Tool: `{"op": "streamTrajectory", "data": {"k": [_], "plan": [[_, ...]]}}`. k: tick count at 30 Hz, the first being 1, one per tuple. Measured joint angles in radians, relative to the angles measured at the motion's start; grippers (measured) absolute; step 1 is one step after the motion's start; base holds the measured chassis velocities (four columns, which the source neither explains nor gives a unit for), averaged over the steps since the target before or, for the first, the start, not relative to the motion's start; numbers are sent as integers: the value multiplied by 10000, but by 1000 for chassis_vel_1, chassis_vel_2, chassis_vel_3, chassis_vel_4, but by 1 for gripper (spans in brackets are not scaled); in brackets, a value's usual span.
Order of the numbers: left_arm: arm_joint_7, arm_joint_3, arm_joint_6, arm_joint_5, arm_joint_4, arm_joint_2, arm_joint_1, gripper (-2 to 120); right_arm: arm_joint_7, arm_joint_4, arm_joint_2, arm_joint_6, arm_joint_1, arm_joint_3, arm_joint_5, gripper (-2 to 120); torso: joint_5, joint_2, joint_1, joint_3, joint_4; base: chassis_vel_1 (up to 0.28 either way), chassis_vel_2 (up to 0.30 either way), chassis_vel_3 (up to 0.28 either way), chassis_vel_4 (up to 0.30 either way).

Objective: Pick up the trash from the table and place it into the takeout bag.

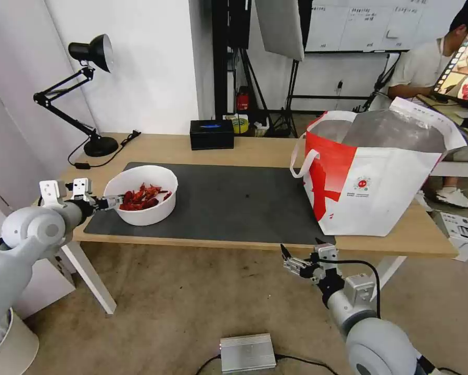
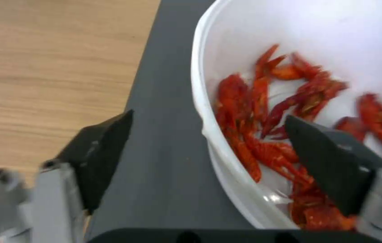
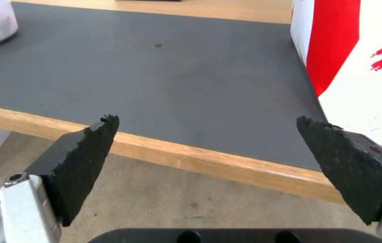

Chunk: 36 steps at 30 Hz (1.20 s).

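Here, the left tool (image 2: 209, 148) gapes wide astride the bowl (image 1: 142, 195) rim, gripping nothing, right tool (image 1: 300, 259) open above the surface (image 1: 254, 151); bag (image 1: 374, 177) awaits the bowl.

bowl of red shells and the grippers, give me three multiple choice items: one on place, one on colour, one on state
1. Where does the white bowl of red shells stand?
A. on the dark grey mat, near its left end
B. inside the takeout bag
C. on the floor

2. What colours is the takeout bag's outside?
A. blue and yellow
B. red and white
C. all black

3. How is the left gripper set at the bowl?
A. shut, far from the bowl
B. shut on the lamp
C. open, with the bowl's rim between its fingers

Answers:
1 A: the head view shows the bowl resting on the mat's left part.
2 B: red and white panels show, with a small round logo.
3 C: the left wrist view shows one finger outside the wall and one over the shells.
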Motion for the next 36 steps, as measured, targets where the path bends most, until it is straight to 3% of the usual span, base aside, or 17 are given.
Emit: {"op": "streamTrajectory", "data": {"k": [7,15,18,23,36], "plan": [[-50,102,174,-139,-32,101,-163,56,1,0,0,0,0,0,0,100,-1,0,0,0,0,0,0,0,0],[-56,195,177,-160,-146,158,-260,33,0,0,0,0,0,0,0,100,-1,0,-1,0,0,0,0,0,0],[-72,197,177,-161,-199,165,-231,17,0,0,0,0,0,0,0,100,-1,0,0,0,0,0,0,0,0],[-70,159,176,-172,-285,164,-131,2,0,0,0,0,0,0,1,100,-1,0,0,0,0,0,0,0,0],[-80,-403,123,-383,-585,311,242,0,0,0,0,0,0,0,0,100,-1,0,0,0,0,0,0,0,0]]}}
